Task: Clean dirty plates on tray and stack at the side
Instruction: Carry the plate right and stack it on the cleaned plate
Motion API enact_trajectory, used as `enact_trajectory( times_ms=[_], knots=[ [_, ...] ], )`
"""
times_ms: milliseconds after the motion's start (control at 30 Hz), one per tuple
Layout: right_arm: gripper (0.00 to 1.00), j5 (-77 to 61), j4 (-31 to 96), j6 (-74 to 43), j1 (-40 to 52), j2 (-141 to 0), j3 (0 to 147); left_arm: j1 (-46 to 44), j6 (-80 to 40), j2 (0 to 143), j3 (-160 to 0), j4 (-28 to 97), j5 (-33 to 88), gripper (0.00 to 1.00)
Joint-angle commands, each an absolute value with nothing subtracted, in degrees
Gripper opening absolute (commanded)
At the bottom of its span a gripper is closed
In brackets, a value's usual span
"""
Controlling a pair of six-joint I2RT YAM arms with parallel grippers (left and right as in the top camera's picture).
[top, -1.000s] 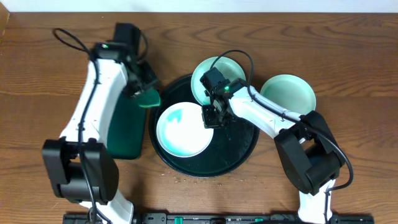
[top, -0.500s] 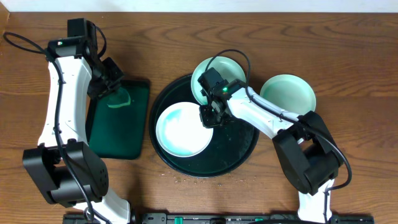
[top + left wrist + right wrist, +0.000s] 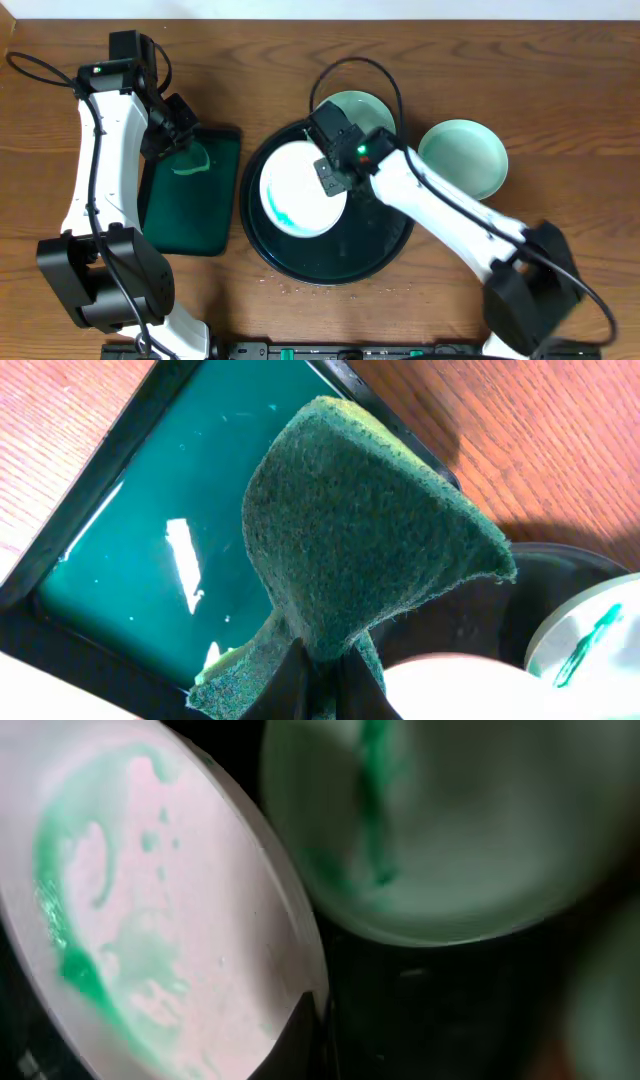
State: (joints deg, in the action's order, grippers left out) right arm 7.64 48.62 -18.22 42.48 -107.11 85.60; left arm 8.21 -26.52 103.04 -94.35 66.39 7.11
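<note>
One smeared plate sits over the black tray, its rim pinched by the right gripper. That arm partly hides a second plate at the tray's far edge. A third plate rests on the table. The left gripper clamps a green sponge above the green tray.

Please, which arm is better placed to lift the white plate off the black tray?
Right: the right gripper clamps the rim of the white plate, near the turquoise plate; the left gripper holds a scouring pad over the green tray.
</note>
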Motion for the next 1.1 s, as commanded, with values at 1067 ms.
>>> enact_trajectory(
  times_ms=[1067],
  knots=[
    [0.01,1.1,52.0,-13.7,38.1,-100.5,98.1,8.3,-25.7,102.3,-94.0,63.8,6.4,0.07]
  ],
)
